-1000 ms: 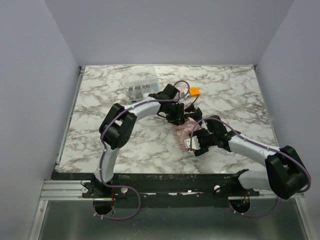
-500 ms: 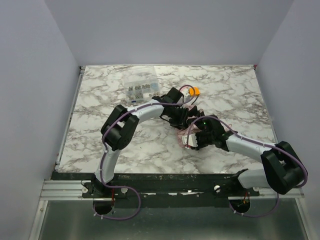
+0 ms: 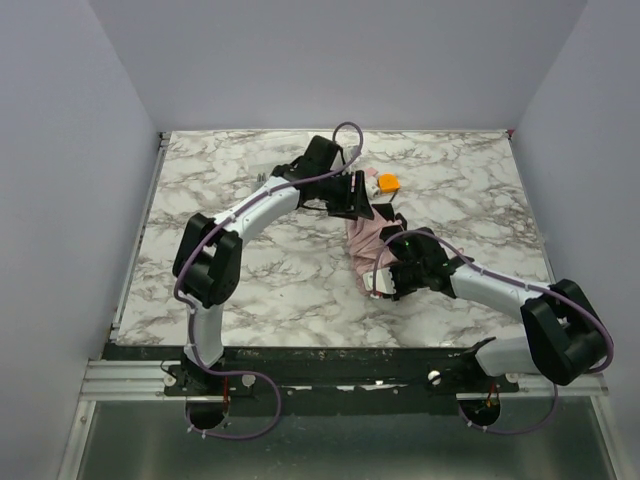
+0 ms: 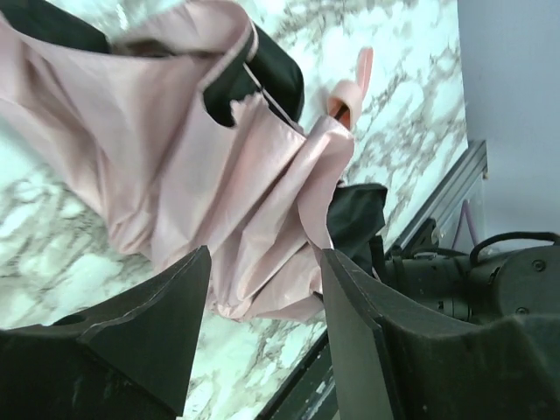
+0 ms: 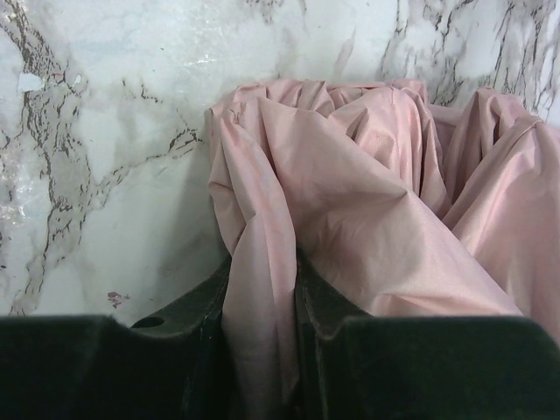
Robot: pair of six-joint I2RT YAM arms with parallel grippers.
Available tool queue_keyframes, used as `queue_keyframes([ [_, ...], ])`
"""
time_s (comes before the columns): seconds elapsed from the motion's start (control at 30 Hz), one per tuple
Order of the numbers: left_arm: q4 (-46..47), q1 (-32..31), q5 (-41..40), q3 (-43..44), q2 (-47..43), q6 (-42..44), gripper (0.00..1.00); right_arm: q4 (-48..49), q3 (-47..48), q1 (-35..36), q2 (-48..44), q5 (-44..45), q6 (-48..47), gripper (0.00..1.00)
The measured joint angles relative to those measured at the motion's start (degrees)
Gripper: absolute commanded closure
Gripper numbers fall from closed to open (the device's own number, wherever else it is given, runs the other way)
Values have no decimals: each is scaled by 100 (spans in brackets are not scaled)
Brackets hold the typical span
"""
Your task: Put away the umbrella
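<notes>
The umbrella (image 3: 365, 238) lies in the middle of the marble table as a crumpled pale pink bundle with dark strap parts. My right gripper (image 3: 382, 283) is shut on a fold of its pink fabric (image 5: 262, 289) at the bundle's near end. My left gripper (image 3: 352, 208) is open and empty, raised just above the far end of the umbrella. In the left wrist view the pink fabric (image 4: 192, 166) hangs beyond the parted fingers (image 4: 367, 341), with a small pink strip (image 4: 360, 74) standing up. The shaft and handle are hidden.
A small orange-and-white gadget (image 3: 387, 183) sits just behind the umbrella. A clear plastic box of small parts (image 3: 278, 175) lies at the back, left of the left arm. The table's near edge rail (image 4: 437, 210) shows in the left wrist view.
My left arm has lifted and swung back toward the far side, its gripper coming off the umbrella. My right gripper has closed in on the near end of the fabric.
</notes>
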Motion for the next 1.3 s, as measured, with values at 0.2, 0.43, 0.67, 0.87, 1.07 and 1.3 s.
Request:
queue_keyframes([
  [0.2, -166, 214, -190, 260, 105, 111, 37, -74, 57, 0, 44, -42, 2, 73],
  [0.43, -271, 157, -404, 52, 566, 127, 37, -251, 114, 0, 50, -151, -35, 76],
  [0.67, -149, 149, -520, -514, 575, 59, 34, -949, 275, -13, 66, -560, -400, 78],
  [0.87, -7, 149, -549, -581, 575, 7, 36, -1117, 337, -13, 103, -686, -433, 78],
  [1.07, 138, 109, -511, -586, 680, 0, 62, -1158, 343, -11, 103, -743, -422, 79],
  [1.3, 229, -151, -175, -697, 1008, 44, 99, -1095, 345, 4, 109, -737, -157, 88],
])
